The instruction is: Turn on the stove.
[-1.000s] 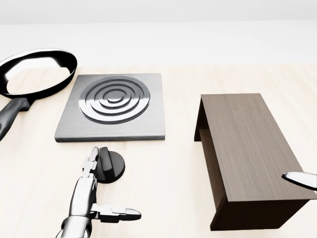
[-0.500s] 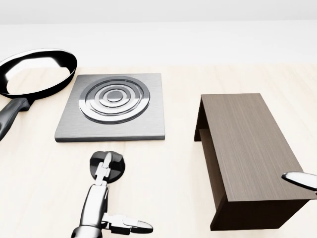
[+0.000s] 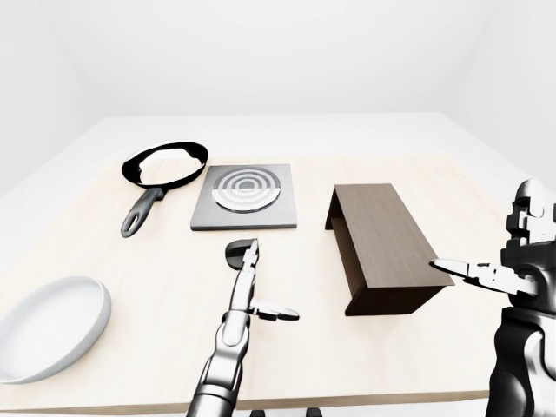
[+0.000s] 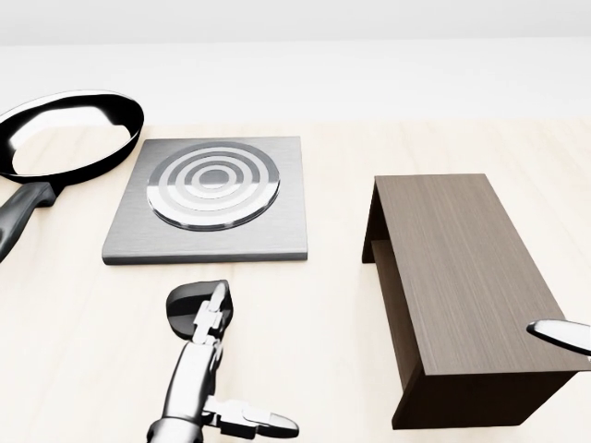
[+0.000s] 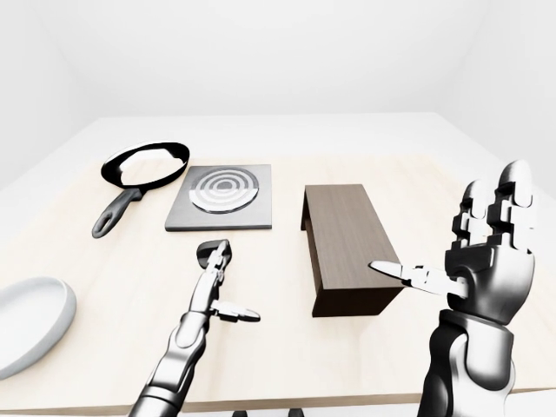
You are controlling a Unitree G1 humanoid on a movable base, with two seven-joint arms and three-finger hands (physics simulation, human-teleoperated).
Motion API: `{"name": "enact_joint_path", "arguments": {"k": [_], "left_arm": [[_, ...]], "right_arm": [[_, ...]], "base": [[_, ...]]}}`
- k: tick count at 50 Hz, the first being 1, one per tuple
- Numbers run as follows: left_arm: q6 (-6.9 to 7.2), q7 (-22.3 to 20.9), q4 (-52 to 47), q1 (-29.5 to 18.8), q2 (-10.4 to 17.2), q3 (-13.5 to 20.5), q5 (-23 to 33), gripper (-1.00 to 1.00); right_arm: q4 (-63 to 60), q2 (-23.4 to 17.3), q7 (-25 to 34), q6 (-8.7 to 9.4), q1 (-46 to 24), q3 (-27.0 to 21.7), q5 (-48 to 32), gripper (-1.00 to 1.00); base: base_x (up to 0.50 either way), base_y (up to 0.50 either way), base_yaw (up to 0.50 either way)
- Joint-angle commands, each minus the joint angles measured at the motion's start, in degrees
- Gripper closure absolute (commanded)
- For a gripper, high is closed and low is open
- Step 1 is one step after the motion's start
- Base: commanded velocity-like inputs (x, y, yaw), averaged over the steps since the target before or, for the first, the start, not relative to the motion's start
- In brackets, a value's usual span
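- Farthest to the left of the left hand [image 4: 205,346], in the left-eye view, a white bowl [image 3: 49,326] sits on the pale wooden table [image 3: 156,347], well apart from everything else.
- Up and to the left of that hand lies a black frying pan [image 4: 69,134] with its handle pointing toward the bottom left of the head view; it sits just beside the stove plate and does not cover it.
- Directly above the left hand in the head view is the stove [image 4: 211,198], a square grey metal plate with 1 round burner of concentric rings, light grey in colour.
- Between the stove plate and the hand is the black round knob [image 4: 189,307], close to the plate's lower edge.
- The left hand's extended fingers [image 4: 213,309] lie over the right part of the knob, apparently touching it; the thumb sticks out sideways to the right, so the hand is spread and grips nothing.
- To the right of the left hand stands a dark wooden shelf-like stand [image 4: 462,277], well apart from the knob.
- Far right, the right hand [image 5: 486,248] is raised with fingers upright and thumb out, wide open and empty, near the stand's lower right corner.
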Motion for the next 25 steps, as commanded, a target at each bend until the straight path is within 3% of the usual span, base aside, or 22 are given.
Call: {"name": "enact_joint_path", "arguments": {"k": [1,10,13,15,16,19,23,25], "left_arm": [[0.00,-0.11,2.58,-2.72,-0.40,0.57,-0.69,-1.00],[0.00,-1.37,-7.03,2.02,-0.50,-1.59,-1.06,-1.00],[0.00,-2.65,-15.46,5.34,-0.08,-3.04,-2.40,-1.00],[1.63,-2.72,-20.61,6.95,0.36,-3.84,-2.79,-1.00],[4.16,-3.09,-25.79,8.45,0.73,-4.51,-3.23,-1.00],[7.13,-2.87,-32.32,10.28,1.74,-5.67,-4.15,-1.00],[10.00,-2.63,-40.01,12.49,3.22,-6.24,-5.45,-1.00],[10.00,-2.59,-42.11,13.27,3.96,-5.61,-6.29,-1.00]], "right_arm": [[-0.33,0.06,0.07,0.00,0.13,-0.17,0.27,-1.00],[0.14,0.20,0.19,0.00,0.25,0.05,0.08,-1.00],[0.43,0.21,0.17,0.00,0.18,0.25,-0.06,-1.00],[0.35,0.20,0.15,0.00,0.19,0.27,-0.04,-1.00],[0.34,0.26,0.19,0.00,0.29,0.30,-0.08,-1.00],[0.26,0.29,0.16,0.00,0.31,0.35,-0.11,-1.00],[-0.01,0.25,0.10,0.00,0.26,0.28,-0.04,-1.00],[-0.21,0.28,0.09,0.00,0.29,0.28,-0.05,-1.00]], "base": [[0.00,0.00,0.00],[0.00,0.00,0.00],[0.00,0.00,0.00],[0.00,0.00,0.00],[0.00,0.00,0.00],[0.00,0.00,0.00],[0.00,0.00,0.00],[0.00,0.00,0.00]]}}
